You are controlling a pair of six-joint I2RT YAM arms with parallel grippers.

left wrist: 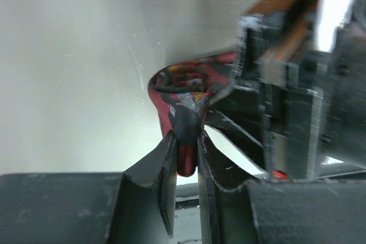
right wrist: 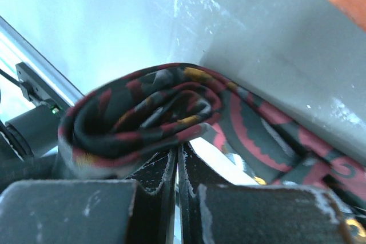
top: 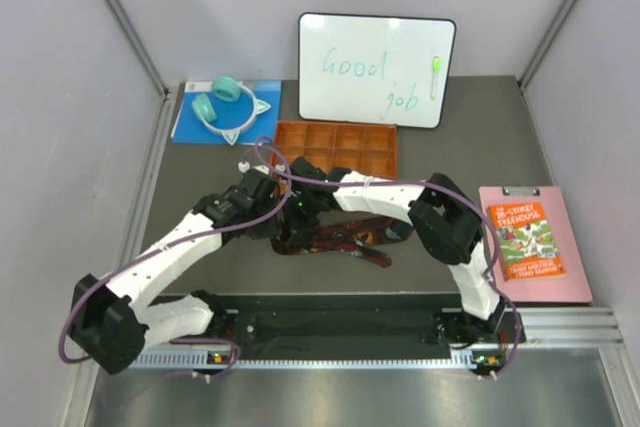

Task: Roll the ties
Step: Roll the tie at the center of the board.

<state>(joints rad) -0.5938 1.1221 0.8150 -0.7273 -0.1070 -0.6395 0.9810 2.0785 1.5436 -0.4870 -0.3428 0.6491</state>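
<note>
The dark grey worktop (top: 480, 137) is sitting between pale enclosure walls (top: 60, 97), carrying a whiteboard (top: 375, 69), an orange tray (top: 338, 147) and a pink clipboard (top: 530, 244). The maroon tie (top: 340, 239) is lying mid-worktop, partly coiled. The left claw (left wrist: 186, 141) is pinching its fold, and the right claw (right wrist: 178, 155) is closed under the coil.

Bright, even light; left wrist view partly motion-blurred.

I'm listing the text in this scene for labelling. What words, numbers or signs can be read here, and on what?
"Good job": handwritten on the whiteboard.
Book on the pink clipboard: the cover has a title, but it is too small to read.
No other readable text shows in any view.
</note>
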